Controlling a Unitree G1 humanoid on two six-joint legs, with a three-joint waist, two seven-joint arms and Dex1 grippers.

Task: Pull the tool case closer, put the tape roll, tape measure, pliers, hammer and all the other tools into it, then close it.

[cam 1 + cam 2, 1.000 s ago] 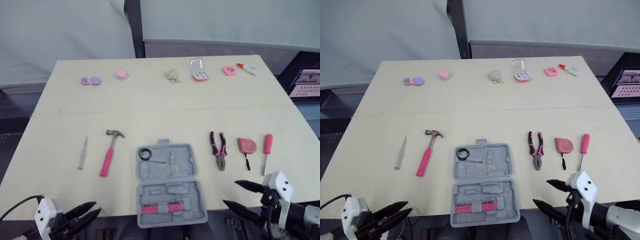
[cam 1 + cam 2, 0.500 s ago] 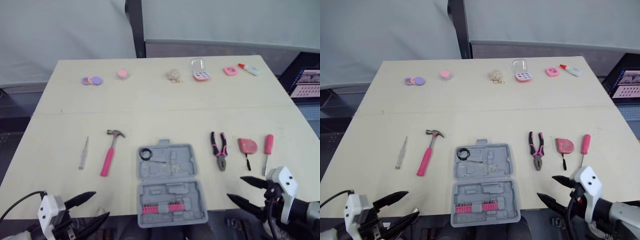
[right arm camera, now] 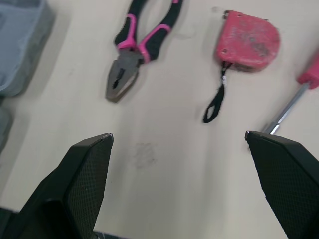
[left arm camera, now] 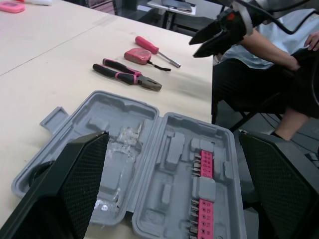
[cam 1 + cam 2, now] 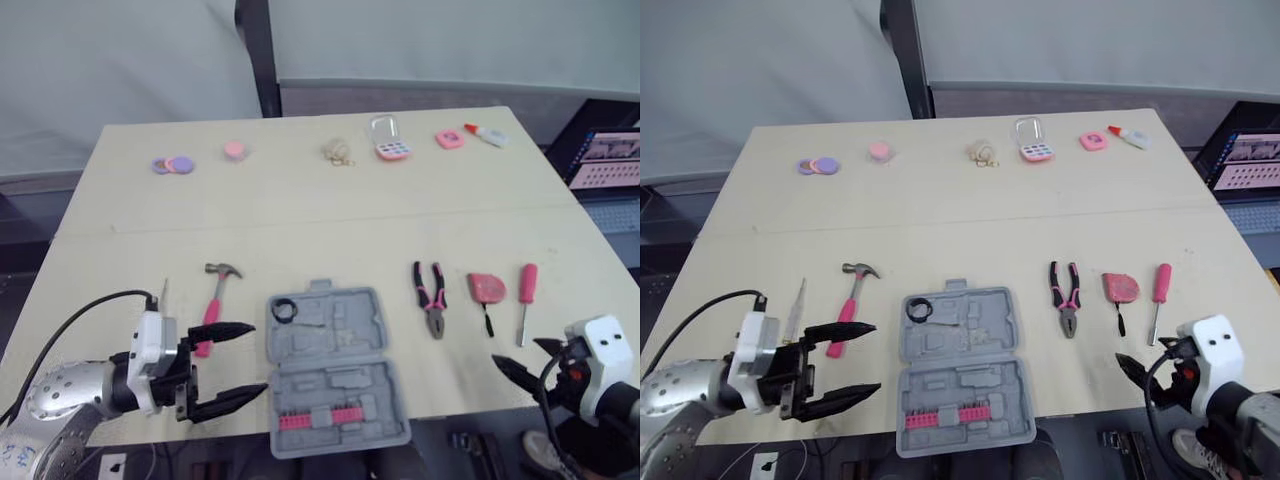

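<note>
The grey tool case [image 5: 335,370] lies open at the table's front edge, a black tape roll [image 5: 283,309] in its far left corner and pink bits in its near half. Just left of it, over the table, my left gripper [image 5: 258,358] stands wide open and holds nothing. Past it lie a pink-handled hammer [image 5: 213,300] and a thin tester [image 5: 163,293]. Right of the case lie pliers [image 5: 432,297], a pink tape measure [image 5: 487,290] and a pink screwdriver [image 5: 524,290]. My right gripper [image 5: 515,352] hangs open and empty just in front of them, facing the pliers [image 3: 139,45] and tape measure [image 3: 246,41].
Small pink and purple items line the far edge: discs [image 5: 172,164], a keyring [image 5: 337,152], a clear-lidded box [image 5: 388,145], a glue tube [image 5: 484,135]. A laptop [image 5: 603,160] sits off the table's right side. A seated person [image 4: 279,64] is beyond the front edge.
My left gripper has risen from below the front edge to the case's left side and opened wide. The right gripper has moved right and forward towards the tools. The camera shifted slightly.
</note>
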